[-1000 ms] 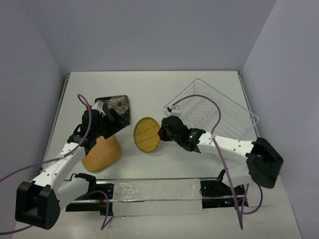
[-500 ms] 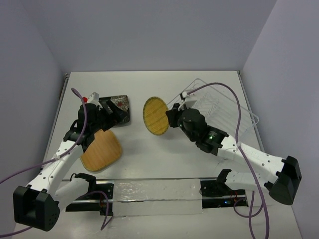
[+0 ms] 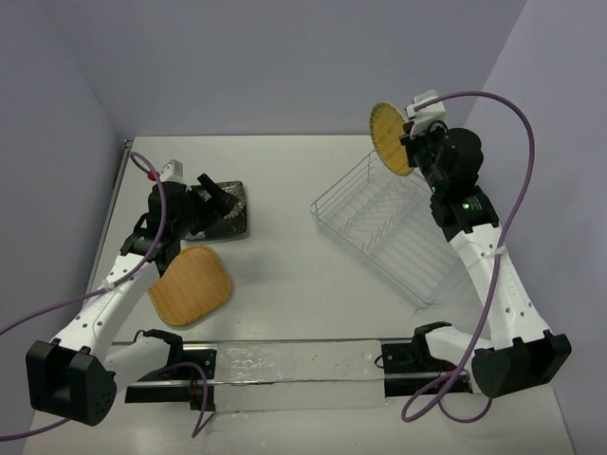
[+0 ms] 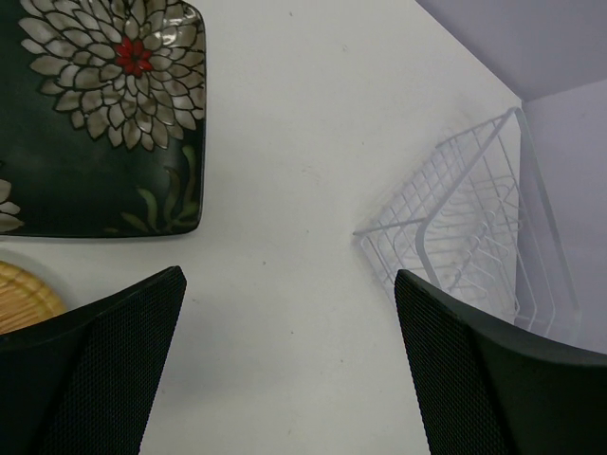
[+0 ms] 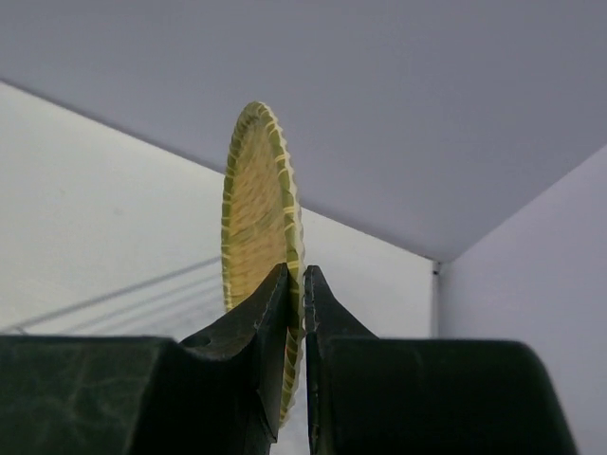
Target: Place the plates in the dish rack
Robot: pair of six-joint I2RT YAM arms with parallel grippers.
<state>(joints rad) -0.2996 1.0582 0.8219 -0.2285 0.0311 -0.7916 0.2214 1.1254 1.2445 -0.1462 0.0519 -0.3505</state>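
Note:
My right gripper (image 3: pixel 410 144) is shut on the rim of the round woven yellow plate (image 3: pixel 389 138) and holds it upright, high above the far end of the wire dish rack (image 3: pixel 403 227). In the right wrist view the yellow plate (image 5: pixel 254 213) stands edge-on between my fingers (image 5: pixel 268 313). My left gripper (image 3: pixel 213 197) is open and empty over the black flowered plate (image 3: pixel 228 213), which lies flat on the table and shows in the left wrist view (image 4: pixel 95 114). The tan wooden plate (image 3: pixel 193 284) lies flat nearer the arm bases.
The dish rack also shows in the left wrist view (image 4: pixel 474 227), at the right. A clear plastic strip (image 3: pixel 294 374) lies along the near table edge between the arm bases. Walls close the table at the back and right.
My right gripper has lifted the yellow plate from the table's middle up and to the back right, above the rack. My left gripper has moved slightly back over the black plate.

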